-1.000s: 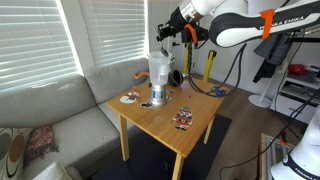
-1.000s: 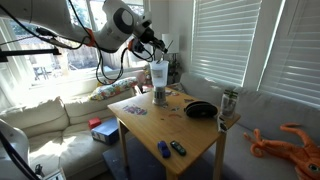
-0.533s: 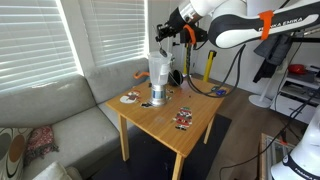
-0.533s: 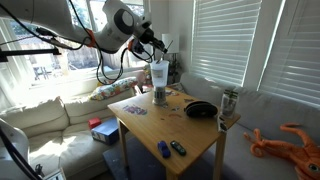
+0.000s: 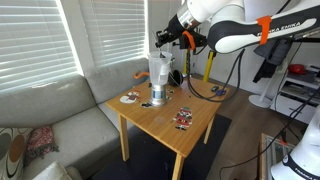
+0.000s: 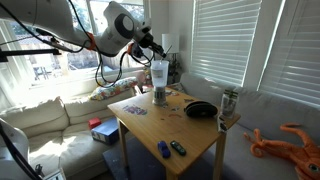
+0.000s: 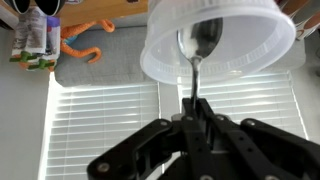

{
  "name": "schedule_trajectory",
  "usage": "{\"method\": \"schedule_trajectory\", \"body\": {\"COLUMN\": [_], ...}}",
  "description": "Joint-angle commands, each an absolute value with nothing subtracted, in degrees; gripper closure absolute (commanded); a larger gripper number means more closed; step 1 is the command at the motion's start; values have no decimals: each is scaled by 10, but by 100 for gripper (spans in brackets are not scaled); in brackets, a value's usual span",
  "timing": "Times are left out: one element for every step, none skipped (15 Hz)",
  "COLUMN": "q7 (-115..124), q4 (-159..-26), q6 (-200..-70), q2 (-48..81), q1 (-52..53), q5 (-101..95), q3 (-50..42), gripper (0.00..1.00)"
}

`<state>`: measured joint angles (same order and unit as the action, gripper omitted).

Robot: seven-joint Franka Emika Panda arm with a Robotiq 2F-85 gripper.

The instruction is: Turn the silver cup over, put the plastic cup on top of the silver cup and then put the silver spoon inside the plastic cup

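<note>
Step in hand, as I judge it: the last one, spoon into cup. The silver cup (image 5: 157,98) stands toward a far corner of the worktop (image 5: 160,128), and the plastic cup (image 5: 158,70) sits upright on top of it, mouth up. Whether the metal cup is mouth-down I cannot tell at this size. The gripper (image 7: 194,112) hangs above the stack, just off the rim in both exterior views. In the wrist view its fingers (image 7: 172,133) are pressed together on the handle of the silver spoon (image 7: 202,40), with the bowl end pointing at the cup. The bowl lines up with the wide mouth of the plastic cup (image 7: 250,45), a little off centre. Its tip has just crossed the rim, and shows through the translucent wall. To do this well, centre the bowl in the mouth before any further descent, then lower straight along the cup's axis. A sideways nudge on the rim is the main risk — a tall, light tumbler on a narrow metal base looks easy to tip. Let go only once most of the spoon is inside, so it slides a short way rather than drops. Expect the handle to fall against one side of the rim, so spread the fingers fully and withdraw straight up — clear of that handle.
</note>
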<state>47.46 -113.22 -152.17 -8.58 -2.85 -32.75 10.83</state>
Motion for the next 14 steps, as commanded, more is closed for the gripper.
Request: {"method": "schedule_trajectory", "body": {"q7": [509, 513, 517, 520, 525, 528, 534, 537, 541, 548, 551, 555, 557, 558], "q4": [-1145, -1148, -1150, -1152, -1154, -1157, -1160, -1162, -1163, -1164, -1165, -1166, -1168, -1169], "q6": [-1517, -1517, -1519, -1517, -1516, -1516, -1515, -1515, -1515, -1516, -1518, -1517, -1517, -1517], "q2": [-88, -87, -86, -85, -85, -85, -85, -84, -83, -82, -80, -80, -79, -79], "q1": [-32, -32, -33, -33, -33, -32, -33, -33, -34, -34, -34, -33, -33, -32], "q5": [-348, -351, -356, -358, -362, -365, -372, -376, -383, -390, -395, -399, -403, -403], "q3": [117, 118, 120, 121, 122, 123, 124, 124, 125, 126, 126, 126, 126, 126], "gripper": [98, 98, 98, 98, 98, 98, 98, 98, 98, 98, 98, 98, 98, 98]}}
